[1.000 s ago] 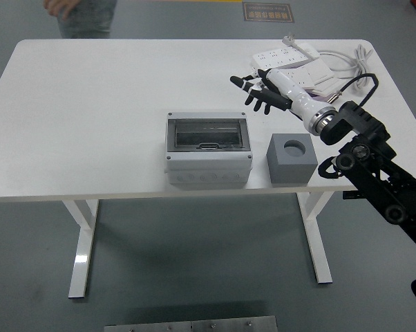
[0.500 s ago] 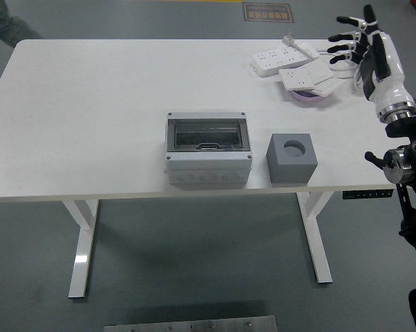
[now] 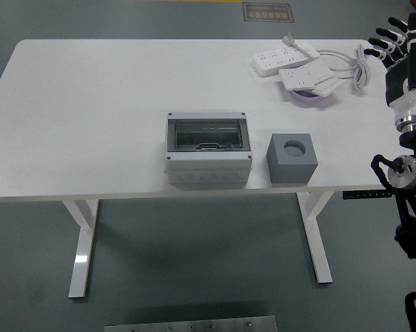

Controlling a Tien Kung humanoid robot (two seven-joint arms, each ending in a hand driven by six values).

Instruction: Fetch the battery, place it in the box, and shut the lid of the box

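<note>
While you look down through the head view, your right hand [image 3: 401, 52] is raised at the picture's right edge, off past the right end of the white tabletop [image 3: 90, 111], with its black fingers [image 3: 394, 29] spread wide and holding nothing. Its white forearm runs down to the black arm [image 3: 408, 200] below, which stands beside the tabletop's right end. Your left arm does not show. Near the front edge, around the middle, sits the grey box [image 3: 208, 149], its dark see-through lid [image 3: 207, 134] lying flat across the top. Just to its right, close but apart from it, stands a grey block [image 3: 291, 158] with a round hole [image 3: 293, 146] in its top face. You cannot tell whether a battery sits in that hole; no battery shows plainly anywhere on the tabletop. At the far right corner lie white power strips [image 3: 284, 59] with a coiled white cable [image 3: 353, 59], and under the nearer strip a pale purple dish [image 3: 308, 99] peeks out. All of these lie well apart from the box and block.
</note>
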